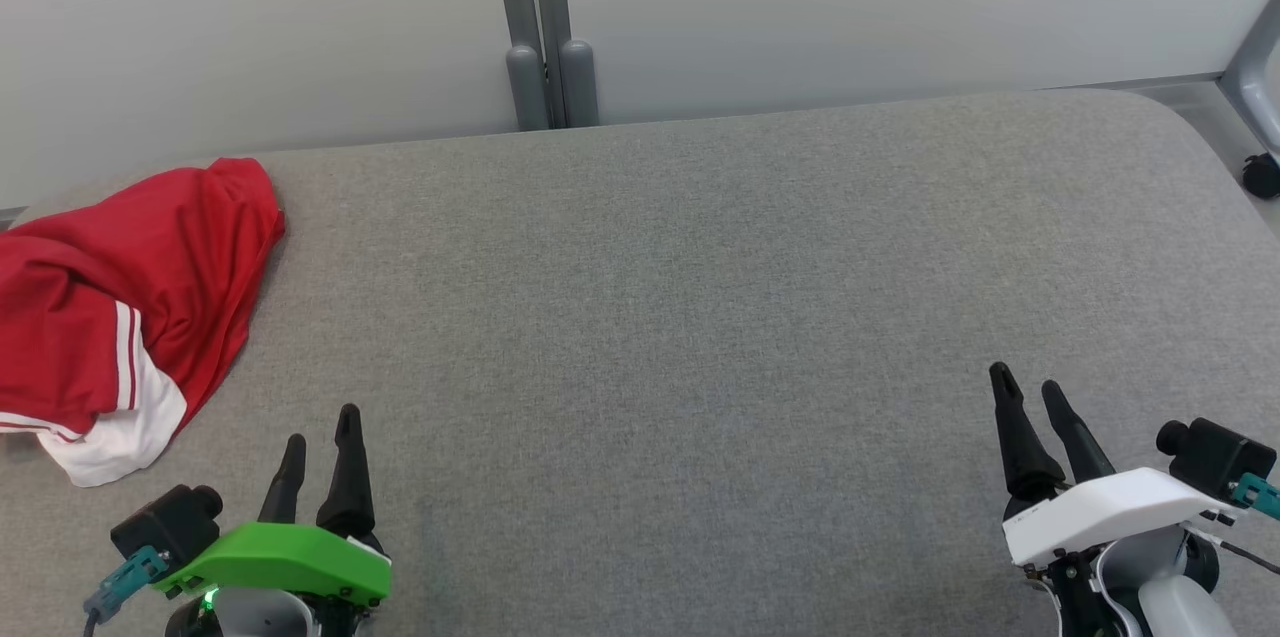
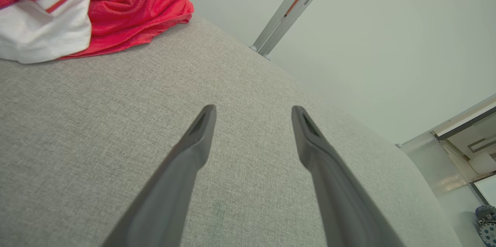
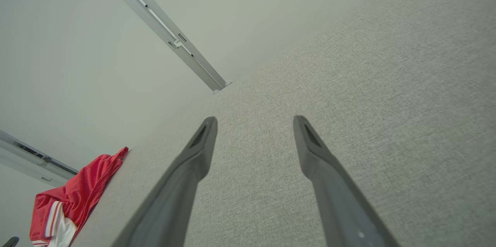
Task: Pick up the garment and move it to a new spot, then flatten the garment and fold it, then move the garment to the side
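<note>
Red-white garment crumpled, lying at left surface edge.

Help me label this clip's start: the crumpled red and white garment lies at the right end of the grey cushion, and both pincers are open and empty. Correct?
Wrong on the side: the garment lies at the left end of the grey cushion, near the left pincer, as the head view shows. Both pincers, the right pincer included, are open and empty.
</note>
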{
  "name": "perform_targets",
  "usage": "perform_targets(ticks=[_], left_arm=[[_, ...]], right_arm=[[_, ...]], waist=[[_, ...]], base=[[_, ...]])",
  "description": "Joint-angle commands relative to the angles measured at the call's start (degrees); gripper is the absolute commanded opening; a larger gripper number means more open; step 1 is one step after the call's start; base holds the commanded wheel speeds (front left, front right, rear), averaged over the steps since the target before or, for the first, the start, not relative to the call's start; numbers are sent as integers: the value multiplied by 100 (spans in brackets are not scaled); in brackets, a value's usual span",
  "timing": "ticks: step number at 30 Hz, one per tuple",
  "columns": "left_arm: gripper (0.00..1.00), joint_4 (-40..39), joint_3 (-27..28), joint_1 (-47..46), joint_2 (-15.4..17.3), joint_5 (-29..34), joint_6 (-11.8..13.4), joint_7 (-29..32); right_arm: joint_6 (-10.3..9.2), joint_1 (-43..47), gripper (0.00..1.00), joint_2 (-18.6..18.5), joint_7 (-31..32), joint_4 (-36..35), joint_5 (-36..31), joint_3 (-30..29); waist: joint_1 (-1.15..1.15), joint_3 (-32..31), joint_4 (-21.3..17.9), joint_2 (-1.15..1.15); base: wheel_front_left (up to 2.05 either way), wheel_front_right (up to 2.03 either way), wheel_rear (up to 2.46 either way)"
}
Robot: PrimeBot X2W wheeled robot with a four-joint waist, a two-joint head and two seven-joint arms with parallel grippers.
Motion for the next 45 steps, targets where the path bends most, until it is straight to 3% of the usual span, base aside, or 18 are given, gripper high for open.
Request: perform_targets(ticks=[1,11,34,45], left_arm=[[100,-103,-33,-93,65,206,44,-61],[100,-235,-61,35,83,821,84,-221],[100,-182,52,121,98,2110,-202,-563],[100,-56,140,111,-15,2287,-357,-692]], right_arm=[[2,-48,100,-41,-69,-101,-223,-31],[2,44,100,-40,-231,-156,-901,-125],[2,185,100,-79,-567,-188,-2044,-439],[3,211,100,-162,-706,-71,-2265,-339]], waist=[[0,-3,-6,0],[0,-2,-11,0],[0,9,-8,0],[0,6,11,0]], base=[[0,0,0],[0,0,0],[0,0,0],[0,0,0]])
